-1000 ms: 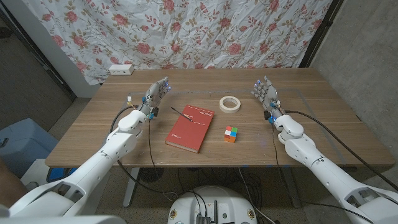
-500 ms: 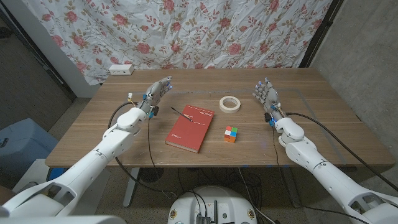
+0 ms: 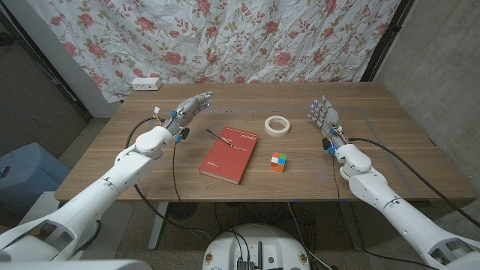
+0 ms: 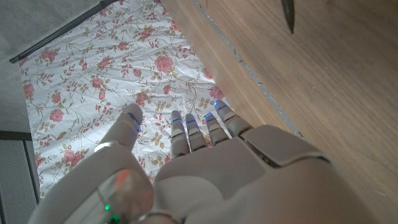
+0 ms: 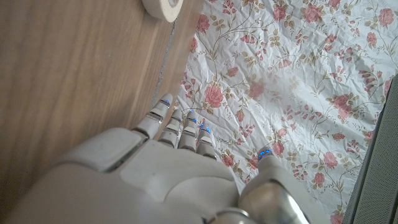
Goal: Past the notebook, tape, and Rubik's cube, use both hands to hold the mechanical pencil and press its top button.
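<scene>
**Both hands raised and empty, pencil lying on the notebook**

Starting nearest the robot, a red notebook [image 3: 229, 154] is seen lying flat on the wooden table [image 3: 112, 161], turned slightly askew. Just beside it, toward the robot's right, a Rubik's cube [image 3: 278, 161] is set on the wood, apart from the notebook's edge. A thin dark mechanical pencil [image 3: 218, 137] is laid across the notebook's far left corner, its far end reaching past the cover over the bare table.

Farther back, a roll of tape [image 3: 277, 124] is placed flat, beyond the cube and near the notebook's far right corner.

The left hand [image 3: 186, 114] is held to the left of the pencil, close to it but not touching, with fingers extended, slightly apart and nothing grasped. The right hand [image 3: 325, 117] is held well to the right of the tape, fingers straight and spread, also empty. In both wrist views the fingers are seen stretched toward the flowered cloth.

At the table's far left corner a white power strip [image 3: 145, 83] is seen, and a flowered cloth [image 3: 225, 37] is hung behind the table.
</scene>
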`<action>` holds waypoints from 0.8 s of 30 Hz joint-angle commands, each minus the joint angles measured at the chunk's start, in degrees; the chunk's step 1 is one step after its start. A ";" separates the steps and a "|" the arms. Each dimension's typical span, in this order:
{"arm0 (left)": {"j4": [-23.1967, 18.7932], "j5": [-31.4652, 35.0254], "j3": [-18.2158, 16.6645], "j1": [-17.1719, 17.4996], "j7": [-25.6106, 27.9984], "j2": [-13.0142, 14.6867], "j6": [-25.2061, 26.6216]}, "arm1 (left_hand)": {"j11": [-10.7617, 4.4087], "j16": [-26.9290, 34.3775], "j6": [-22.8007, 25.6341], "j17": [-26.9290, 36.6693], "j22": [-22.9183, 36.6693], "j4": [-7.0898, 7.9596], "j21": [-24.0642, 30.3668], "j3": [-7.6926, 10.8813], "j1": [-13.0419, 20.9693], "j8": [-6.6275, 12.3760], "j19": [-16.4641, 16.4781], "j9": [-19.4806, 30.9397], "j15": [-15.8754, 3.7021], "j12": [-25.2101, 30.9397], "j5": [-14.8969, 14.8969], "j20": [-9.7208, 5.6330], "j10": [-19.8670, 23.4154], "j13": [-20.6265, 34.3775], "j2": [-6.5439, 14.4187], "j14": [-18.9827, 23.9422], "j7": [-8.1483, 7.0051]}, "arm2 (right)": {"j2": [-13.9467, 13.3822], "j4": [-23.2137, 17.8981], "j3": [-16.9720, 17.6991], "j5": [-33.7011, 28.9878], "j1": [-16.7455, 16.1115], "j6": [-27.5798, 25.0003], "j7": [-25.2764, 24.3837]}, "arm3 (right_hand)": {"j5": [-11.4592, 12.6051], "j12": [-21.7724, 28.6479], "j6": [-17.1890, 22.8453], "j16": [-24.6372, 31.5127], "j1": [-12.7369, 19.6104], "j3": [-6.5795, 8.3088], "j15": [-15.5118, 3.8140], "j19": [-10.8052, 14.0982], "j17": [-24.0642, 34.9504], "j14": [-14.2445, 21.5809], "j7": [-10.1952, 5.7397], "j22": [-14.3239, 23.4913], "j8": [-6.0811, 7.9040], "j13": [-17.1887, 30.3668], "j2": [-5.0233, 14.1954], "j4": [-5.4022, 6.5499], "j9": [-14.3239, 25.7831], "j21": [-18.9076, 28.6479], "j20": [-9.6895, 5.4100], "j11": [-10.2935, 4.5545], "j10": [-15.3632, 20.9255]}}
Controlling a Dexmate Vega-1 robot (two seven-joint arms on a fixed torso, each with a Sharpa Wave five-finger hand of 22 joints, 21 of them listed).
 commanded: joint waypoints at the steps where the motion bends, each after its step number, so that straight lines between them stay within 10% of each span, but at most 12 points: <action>1: -8.29 6.20 0.19 0.69 1.21 6.98 6.97 | -0.22 -0.03 1.63 0.23 0.11 -0.43 0.05 0.21 1.70 0.56 0.71 0.19 -5.77 -0.01 0.14 -2.53 1.31 0.18 -0.58 0.87 -0.52 | -1.00 -0.73 0.62 0.29 -0.71 0.20 0.48 | 0.31 0.20 0.35 0.12 0.14 0.51 0.02 0.27 0.03 0.45 -0.02 0.20 0.50 0.06 0.64 -0.09 0.18 0.23 -0.29 0.13 0.42; 24: -17.07 28.35 7.09 -6.61 -2.91 15.39 20.07 | -2.52 -0.13 6.34 0.22 0.05 -0.13 0.20 -0.59 7.29 1.02 2.51 0.26 -7.03 -0.22 0.04 -4.43 4.70 0.14 -3.17 1.77 -2.46 | -1.04 1.69 -0.35 -1.04 2.20 -1.06 1.05 | 0.31 0.20 0.33 0.05 0.08 0.74 0.11 0.49 -0.68 0.49 0.00 0.20 0.43 0.03 0.80 -0.22 0.17 0.38 -0.28 0.06 0.68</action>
